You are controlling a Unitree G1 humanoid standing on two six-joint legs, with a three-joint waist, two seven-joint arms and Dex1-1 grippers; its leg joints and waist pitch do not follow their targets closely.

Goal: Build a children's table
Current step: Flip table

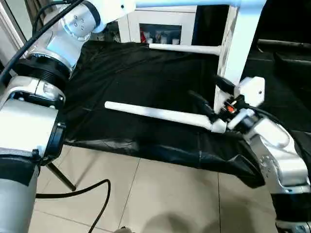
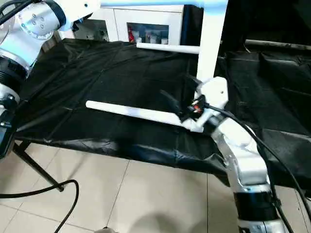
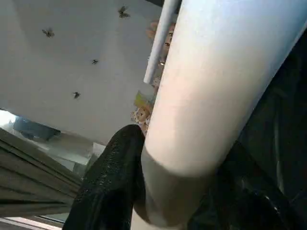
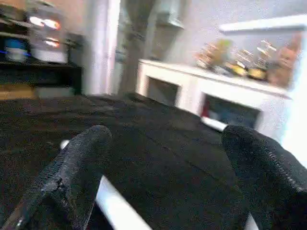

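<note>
Table partly built, held up at frame top; other legs fitted too, over black cloth.

Left gripper (image 3: pixel 144 191) fingers half closed around a fitted leg (image 3: pixel 211 91). Two more fitted legs: one mid-frame (image 1: pixel 160 115), one upper centre (image 1: pixel 184 48). Right gripper (image 1: pixel 206 99) wide open beside the mid-frame leg's near end, not clamped. Held leg (image 1: pixel 194 4) along top edge; table top stands on edge at right.

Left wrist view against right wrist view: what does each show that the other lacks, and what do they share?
First: the held leg close up, the left gripper shut on it, a wall behind.
Second: the right gripper open beside a fitted leg over a black cloth, a white cabinet beyond.
Shared: black fingers at a white tube.
</note>
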